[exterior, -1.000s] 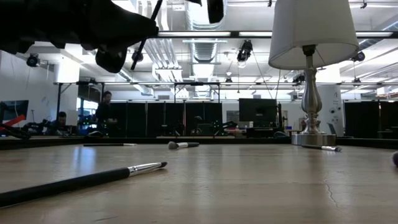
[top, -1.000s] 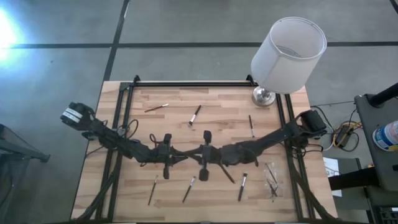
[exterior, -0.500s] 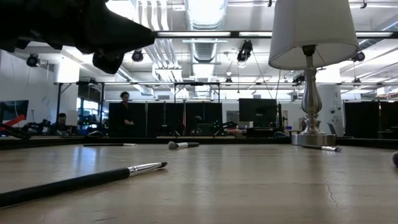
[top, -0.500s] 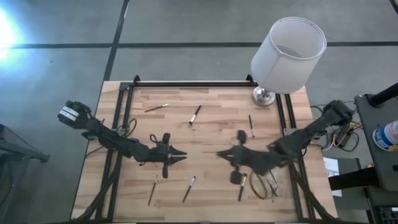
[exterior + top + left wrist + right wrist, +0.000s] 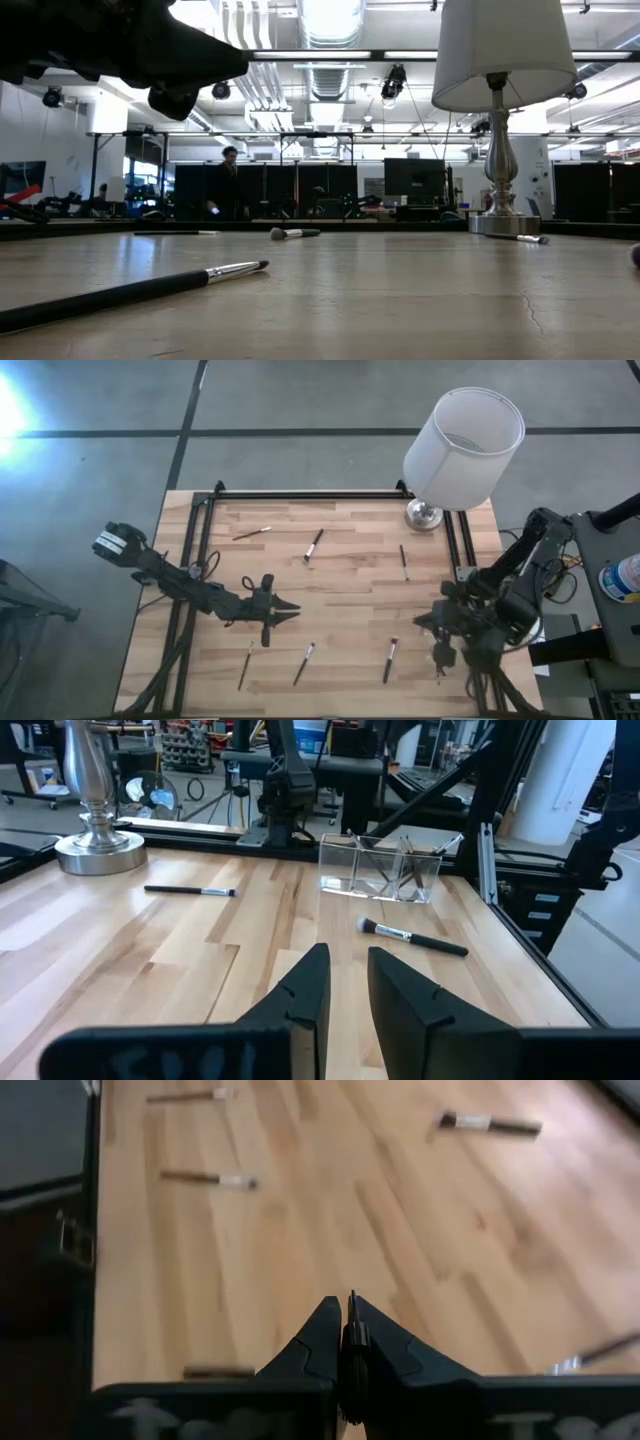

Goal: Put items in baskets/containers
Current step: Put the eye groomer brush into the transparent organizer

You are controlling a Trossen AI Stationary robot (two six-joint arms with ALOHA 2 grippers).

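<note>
Right gripper [image 5: 347, 1342] clenched on a thin brush [image 5: 352, 1320] near the table's [image 5: 350, 575] right edge; left gripper [image 5: 345, 982] released, empty, mid-table.

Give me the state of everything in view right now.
Left claw: open, empty.
Right claw: shut on a brush.
Tray: partly filled.
Loose brushes: six, lying flat.
Lamp: upright.
</note>
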